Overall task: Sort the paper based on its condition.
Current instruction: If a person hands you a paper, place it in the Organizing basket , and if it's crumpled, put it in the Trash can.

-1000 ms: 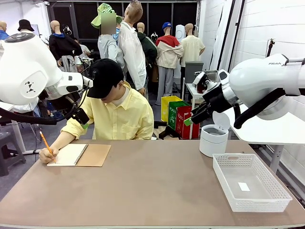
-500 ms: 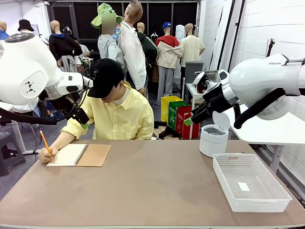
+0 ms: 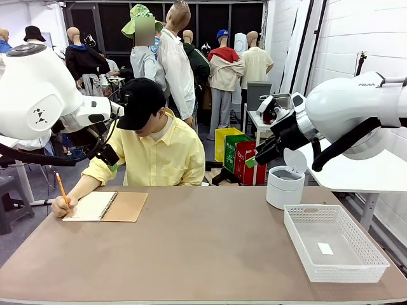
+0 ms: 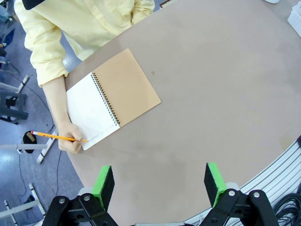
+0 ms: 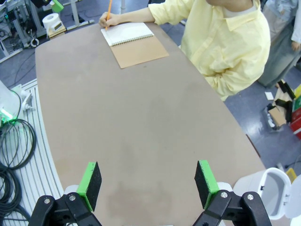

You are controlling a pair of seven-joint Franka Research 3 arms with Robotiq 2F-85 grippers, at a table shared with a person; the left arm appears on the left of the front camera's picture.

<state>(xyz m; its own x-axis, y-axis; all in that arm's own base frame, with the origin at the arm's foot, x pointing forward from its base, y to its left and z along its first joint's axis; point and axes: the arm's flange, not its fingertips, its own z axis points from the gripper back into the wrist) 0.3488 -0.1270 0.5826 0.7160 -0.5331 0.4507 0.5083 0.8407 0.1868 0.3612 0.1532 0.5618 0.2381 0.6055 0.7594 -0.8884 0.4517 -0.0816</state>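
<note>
The paper is out of view; no loose sheet lies on the brown table. A person in a yellow shirt writes with an orange pencil in a spiral notebook with a brown cover at the far left; it also appears from above and across the table. My left gripper hangs open high above the table's left side, its green pads wide apart. My right gripper is raised at the far right, open and holding nothing, pads spread.
A white mesh basket stands at the table's near right with a small white label inside. Behind it, on the table's far right corner, is a white bin with its lid up, also seen from the right wrist. Cables lie on the floor.
The person's pencil hand shifts slightly on the notebook page. Both arms stay still.
</note>
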